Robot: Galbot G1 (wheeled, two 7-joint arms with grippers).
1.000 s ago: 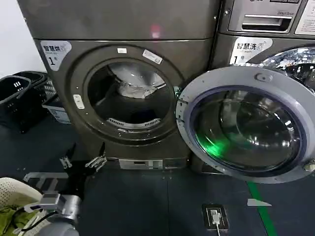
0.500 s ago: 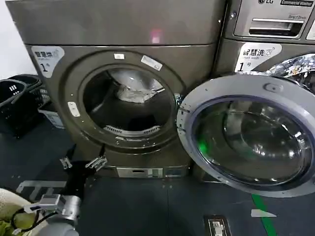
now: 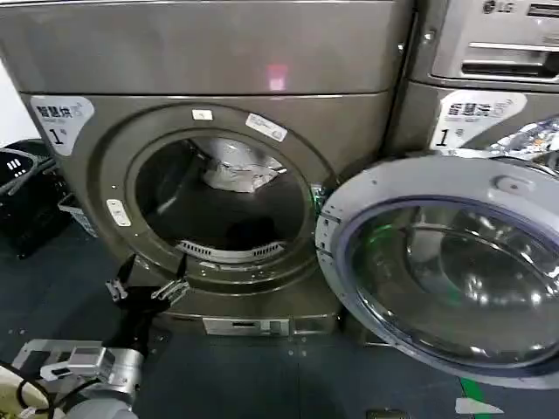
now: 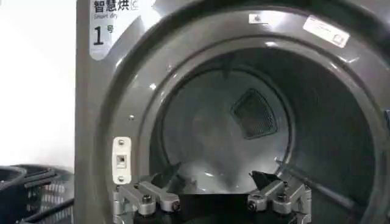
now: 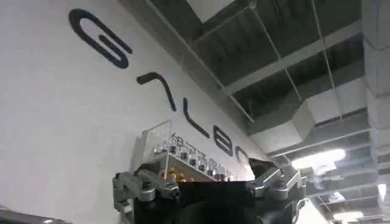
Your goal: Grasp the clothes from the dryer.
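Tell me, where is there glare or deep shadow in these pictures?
Head view: a small pink light glows on the dryer, reflections streak the glass of its open door, and the drum floor lies in shadow. Left wrist view: the open left gripper faces the drum, whose rim catches highlights while its lower part is dark. Right wrist view: ceiling lamps glare above the open right gripper.

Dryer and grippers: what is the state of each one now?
dryer: pink light on.
dryer door: swung wide open to the right.
drum: pale cloth at the back, dark fabric low inside.
left gripper: open, empty, below the porthole.
right gripper: open, empty, pointing at a ceiling.
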